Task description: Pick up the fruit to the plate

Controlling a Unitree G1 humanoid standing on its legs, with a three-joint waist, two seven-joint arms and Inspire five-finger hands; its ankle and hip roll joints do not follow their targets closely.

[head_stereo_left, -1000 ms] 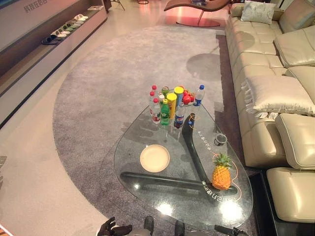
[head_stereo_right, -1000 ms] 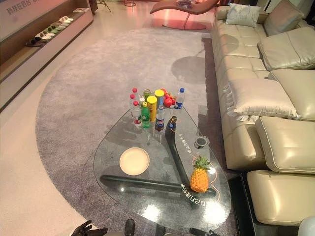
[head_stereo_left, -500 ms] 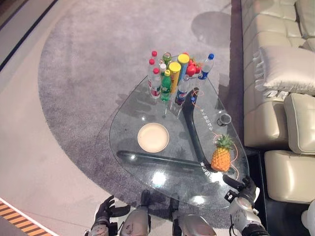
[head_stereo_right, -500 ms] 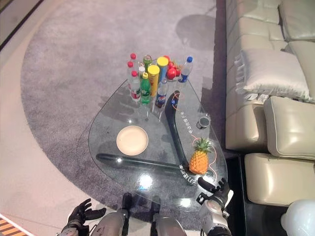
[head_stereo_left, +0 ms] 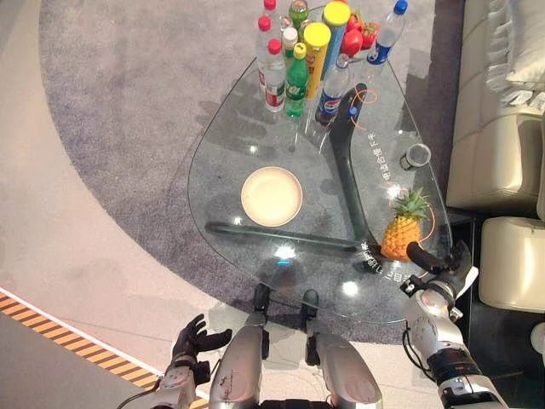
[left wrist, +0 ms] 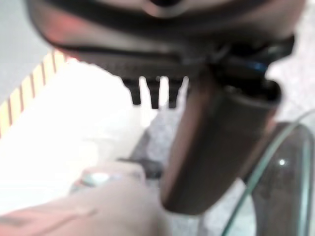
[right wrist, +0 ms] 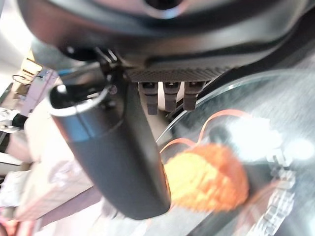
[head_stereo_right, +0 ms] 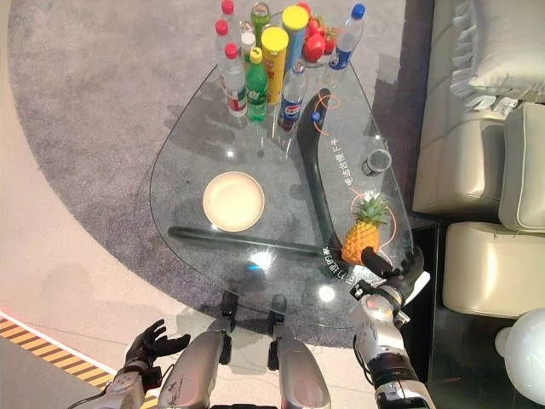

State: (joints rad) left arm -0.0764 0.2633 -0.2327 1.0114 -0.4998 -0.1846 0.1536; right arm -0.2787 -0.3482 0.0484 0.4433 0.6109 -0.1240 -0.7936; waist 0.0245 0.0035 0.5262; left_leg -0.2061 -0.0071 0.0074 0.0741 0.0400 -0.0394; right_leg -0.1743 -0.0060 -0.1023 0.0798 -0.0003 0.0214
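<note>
Grey rug fills the upper left of frame, cream sofa runs down the right edge. Glass table sits centre, dark curved frame visible under the glass. Pineapple stands upright at the table's right side, lower right of frame, on the glass near the edge. My right hand is just below and right of it, fingers straight and spread, thumb reaching toward the fruit's base; not touching as far as I can tell, holding nothing. In the right wrist view the pineapple shows as an orange mass just past the thumb. Plate is empty, left of centre on the table, well apart from the pineapple, with the dark frame bar between them. Bottle cluster at the table's far end, top centre: clear ones with red caps, a green one, dark cola ones, two yellow-lidded tubes, red fruit behind. Small dark cup above the pineapple near the right edge. My left hand hangs at lower left over the floor, off the table, fingers loosely spread, empty. Striped floor tape at bottom left.
</note>
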